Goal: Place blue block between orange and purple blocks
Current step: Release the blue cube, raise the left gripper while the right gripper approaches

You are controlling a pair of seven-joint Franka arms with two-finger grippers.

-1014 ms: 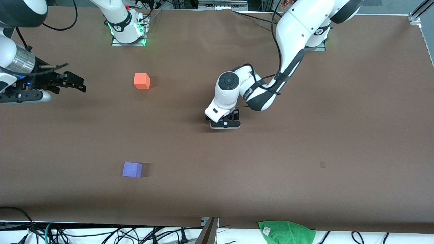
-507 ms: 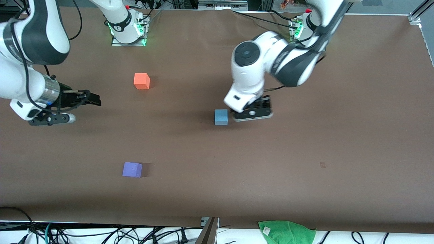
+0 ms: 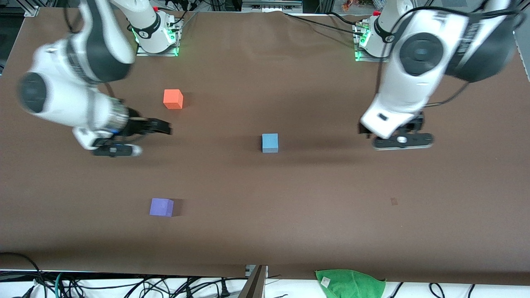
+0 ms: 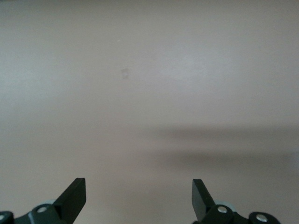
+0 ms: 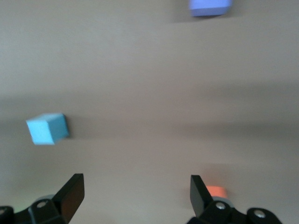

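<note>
Blue block (image 3: 270,142) sits alone on our brown worktop (image 3: 290,215), with neither of our grippers touching it.

We see it about midway along the worktop, well apart from the orange block (image 3: 173,99) and the purple block (image 3: 161,207), which both lie toward the right arm's end, the orange one farther from the front camera and the purple one nearer. Our left gripper (image 3: 401,140) hangs over bare worktop toward the left arm's end, its jaws spread wide and empty in the left wrist view. Our right gripper (image 3: 159,126) is over the worktop beside the orange block, its jaws also wide apart and holding nothing; its wrist view takes in all three blocks.
</note>
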